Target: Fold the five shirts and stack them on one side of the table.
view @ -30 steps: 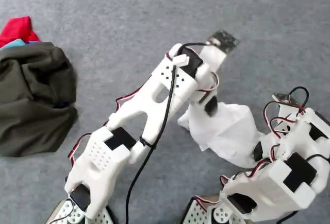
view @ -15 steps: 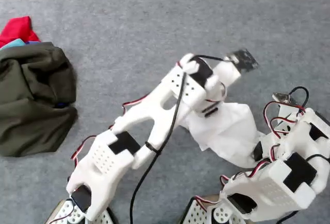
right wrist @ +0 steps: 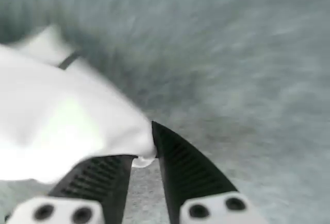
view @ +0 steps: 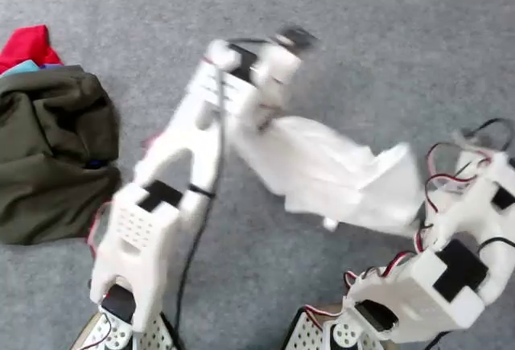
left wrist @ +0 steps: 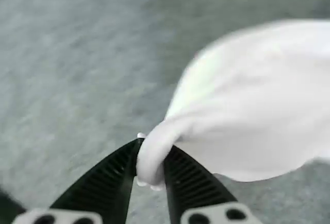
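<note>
By the left edge of the grey tabletop point(view: 402, 44), toward the far corner, I see a heap of clothes. A dark olive shirt point(view: 52, 153) lies crumpled on top. A red shirt point(view: 28, 44) and a sliver of light blue cloth point(view: 22, 68) poke out from behind it on the far side.

Next comes my left arm point(view: 173, 181), stretched from the near edge out to about the middle of the tabletop. Its wrist camera shows the left gripper point(left wrist: 152, 154) clamped on a bunched fold of the white shirt point(view: 330, 173), with cloth squeezed between the two black fingers point(left wrist: 116, 175).

From there the white shirt runs as a loose, wrinkled band toward the right edge, held between the two arms. I cannot tell whether its lower side touches the tabletop.

My right arm point(view: 438, 277) sits at the near right corner. The right gripper point(right wrist: 142, 149) pinches the other end of the shirt, a corner of cloth caught between its fingers.
</note>
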`<state>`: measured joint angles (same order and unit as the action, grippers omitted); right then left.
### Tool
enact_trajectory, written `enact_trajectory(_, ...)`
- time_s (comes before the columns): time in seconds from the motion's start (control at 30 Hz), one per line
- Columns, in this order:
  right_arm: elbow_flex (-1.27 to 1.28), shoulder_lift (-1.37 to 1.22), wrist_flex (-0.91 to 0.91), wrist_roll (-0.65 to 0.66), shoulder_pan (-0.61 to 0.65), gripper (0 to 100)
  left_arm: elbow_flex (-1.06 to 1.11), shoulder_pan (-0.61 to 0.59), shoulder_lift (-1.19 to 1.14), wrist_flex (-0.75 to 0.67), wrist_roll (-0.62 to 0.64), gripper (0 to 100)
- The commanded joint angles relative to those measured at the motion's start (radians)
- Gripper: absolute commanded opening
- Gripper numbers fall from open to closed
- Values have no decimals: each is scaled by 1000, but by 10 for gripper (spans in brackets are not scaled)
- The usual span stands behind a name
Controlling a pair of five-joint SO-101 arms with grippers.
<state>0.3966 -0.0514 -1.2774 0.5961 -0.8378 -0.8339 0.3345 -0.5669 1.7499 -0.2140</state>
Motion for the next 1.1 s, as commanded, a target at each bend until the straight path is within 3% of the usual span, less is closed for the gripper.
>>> enact_trajectory(0.0, -165, 91, -44, -69, -9, 14, 31, -154, 144, 12, 3, 28)
enact_trajectory(0.23, -254, 120, -204, -64, 52, 15, 338, -315, 359, 11, -104, 28)
enact_trajectory(0.5, -246, 125, -393, 245, 46, 18, 653, -507, 516, 11, -282, 28)
enact_trajectory(0.63, -254, 128, -411, 331, 26, 167, 742, -533, 592, 9, -333, 28)
enact_trajectory(0.77, -285, 130, -459, 437, 44, 413, 671, -506, 697, 6, -330, 28)
enact_trajectory(0.83, -320, 130, -466, 425, 58, 481, 582, -495, 749, 6, -328, 28)
enact_trajectory(1.07, -383, 127, -460, 316, 181, 460, 33, -542, 810, -28, -273, 28)
